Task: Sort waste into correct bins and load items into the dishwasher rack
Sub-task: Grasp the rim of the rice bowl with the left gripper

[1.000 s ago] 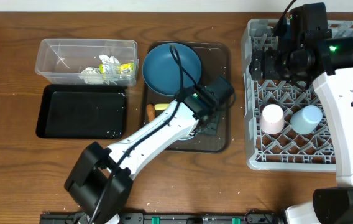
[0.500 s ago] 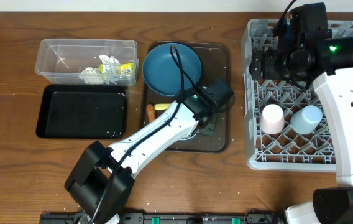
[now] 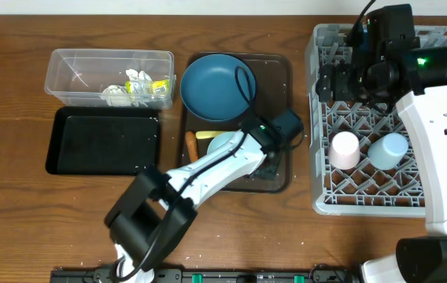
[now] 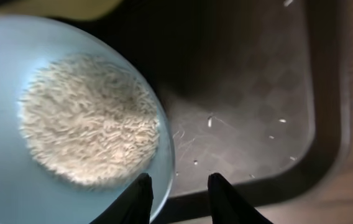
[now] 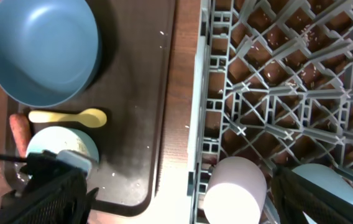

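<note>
Left wrist: L gripper (image 4: 179,199) narrow, black fingers (image 4: 140,199) astride the rim of the bowl (image 4: 2,186), gap visible, not clamped. The bowl is round, smooth, pale blue, w/ a heap of white rice (image 4: 89,127). It sits on the brown tray (image 4: 257,93), whose floor is faintly checkered w/ stray grains (image 4: 209,122).

Overhead: also on the brown tray are a round matte dark-blue plate (image 3: 216,86), a yellow plastic spoon (image 3: 205,134) and a thin carrot (image 3: 191,146). Left of it: clear plastic tub (image 3: 66,59) w/ crumpled paper (image 3: 116,94), and a black tray (image 3: 104,140). Right of it: grey lattice rack (image 3: 326,181) w/ pink cup (image 3: 344,149) and blue cup (image 3: 387,149).

R gripper (image 5: 179,186) wide, empty, over the rack edge nearest the brown tray.
</note>
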`<state>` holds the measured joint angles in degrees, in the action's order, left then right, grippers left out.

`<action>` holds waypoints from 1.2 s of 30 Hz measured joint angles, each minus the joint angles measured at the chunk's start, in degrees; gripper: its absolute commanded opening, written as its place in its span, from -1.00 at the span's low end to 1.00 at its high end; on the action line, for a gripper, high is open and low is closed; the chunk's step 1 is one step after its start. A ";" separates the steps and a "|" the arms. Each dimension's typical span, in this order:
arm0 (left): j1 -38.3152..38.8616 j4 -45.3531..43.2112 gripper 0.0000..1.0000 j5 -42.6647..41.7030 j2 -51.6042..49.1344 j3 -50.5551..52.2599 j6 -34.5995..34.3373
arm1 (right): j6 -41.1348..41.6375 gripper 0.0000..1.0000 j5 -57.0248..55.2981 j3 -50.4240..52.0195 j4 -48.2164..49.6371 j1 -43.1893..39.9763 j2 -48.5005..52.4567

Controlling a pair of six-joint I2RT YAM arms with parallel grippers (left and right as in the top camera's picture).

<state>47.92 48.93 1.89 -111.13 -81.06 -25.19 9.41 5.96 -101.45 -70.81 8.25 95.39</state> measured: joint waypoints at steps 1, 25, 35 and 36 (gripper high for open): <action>-0.13 0.04 -0.35 -0.02 -0.26 0.13 -0.02 | 0.00 0.85 -0.22 0.00 -0.11 -0.02 0.00; -3.85 -0.70 -0.88 -3.26 -2.12 0.15 0.15 | 0.00 0.84 -1.92 0.00 -1.36 -0.02 0.00; -3.85 3.76 -0.87 -3.41 -1.07 -1.53 0.15 | 0.00 0.84 -1.95 0.02 -1.57 -0.02 0.00; -3.85 3.96 -0.88 -3.58 -0.42 -1.68 0.13 | 0.00 0.84 -1.95 0.02 -1.60 -0.02 0.00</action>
<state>44.07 52.88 -1.69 -111.55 -82.74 -25.06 9.41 4.01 -101.43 -72.40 8.23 95.39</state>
